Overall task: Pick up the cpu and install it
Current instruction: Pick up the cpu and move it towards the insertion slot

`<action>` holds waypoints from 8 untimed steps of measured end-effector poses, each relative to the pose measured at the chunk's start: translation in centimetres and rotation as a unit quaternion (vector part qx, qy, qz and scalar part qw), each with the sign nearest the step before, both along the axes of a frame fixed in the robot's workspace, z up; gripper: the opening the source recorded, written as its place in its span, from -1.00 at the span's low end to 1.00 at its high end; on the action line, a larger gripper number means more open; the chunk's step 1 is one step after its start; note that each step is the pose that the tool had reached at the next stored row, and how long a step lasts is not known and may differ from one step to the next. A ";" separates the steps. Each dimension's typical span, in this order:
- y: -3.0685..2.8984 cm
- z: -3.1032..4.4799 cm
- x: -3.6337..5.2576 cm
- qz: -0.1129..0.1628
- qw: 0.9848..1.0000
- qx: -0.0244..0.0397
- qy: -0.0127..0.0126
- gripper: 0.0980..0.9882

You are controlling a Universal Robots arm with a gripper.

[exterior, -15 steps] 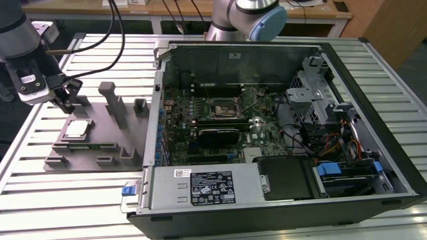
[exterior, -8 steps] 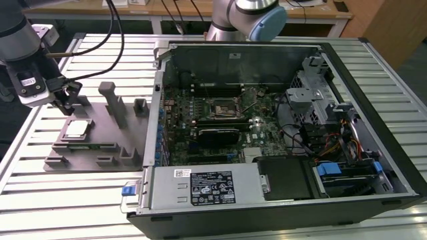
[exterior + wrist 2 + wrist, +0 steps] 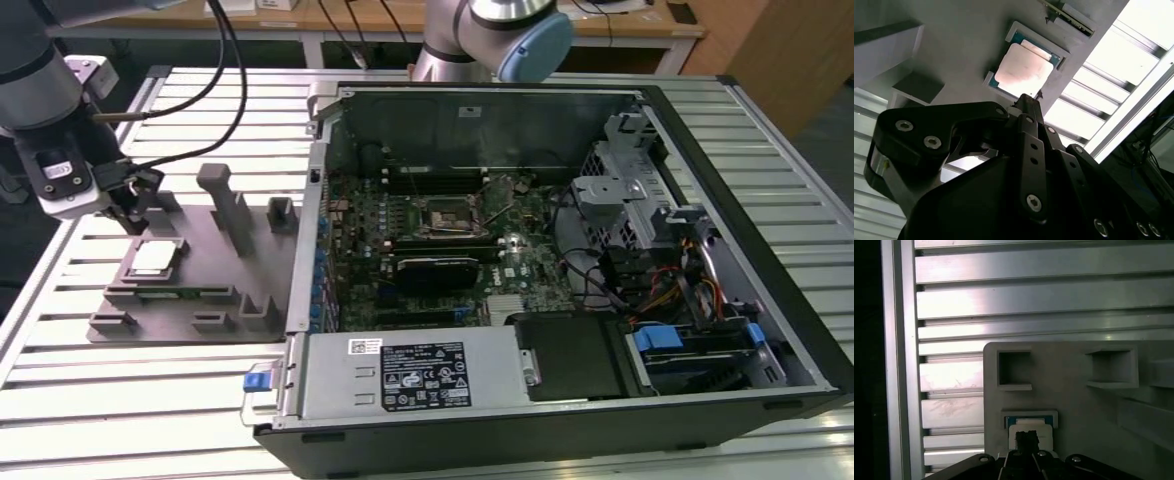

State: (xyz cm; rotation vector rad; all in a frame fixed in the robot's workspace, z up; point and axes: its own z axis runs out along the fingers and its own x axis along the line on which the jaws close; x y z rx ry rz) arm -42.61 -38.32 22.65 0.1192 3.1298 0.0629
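Note:
The cpu (image 3: 154,258) lies flat in a recess of the grey tray (image 3: 214,250) on the exterior view's left, silver top up. My gripper (image 3: 134,222) hangs just above the tray, beside the chip's far edge and close over it. In the second wrist view the cpu (image 3: 1023,70) sits just beyond the dark fingertips (image 3: 1028,100), which meet in one point. In the first wrist view the cpu (image 3: 1029,432) is partly covered by the gripper (image 3: 1026,439). The fingers are shut with nothing between them. The black socket (image 3: 447,215) sits in the middle of the motherboard in the open computer case.
The open computer case (image 3: 561,400) takes up the middle and the exterior view's right of the slatted metal table (image 3: 134,420). Grey posts (image 3: 224,205) rise from the tray near the gripper. A green memory stick (image 3: 174,294) lies in a tray slot near the cpu.

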 end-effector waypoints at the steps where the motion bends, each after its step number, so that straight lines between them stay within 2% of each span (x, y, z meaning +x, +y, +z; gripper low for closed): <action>1: 0.00 -0.10 -0.03 0.000 1.000 0.000 0.000 -0.98; 8: 0.00 -0.86 -0.06 0.000 1.000 0.000 0.002 -0.98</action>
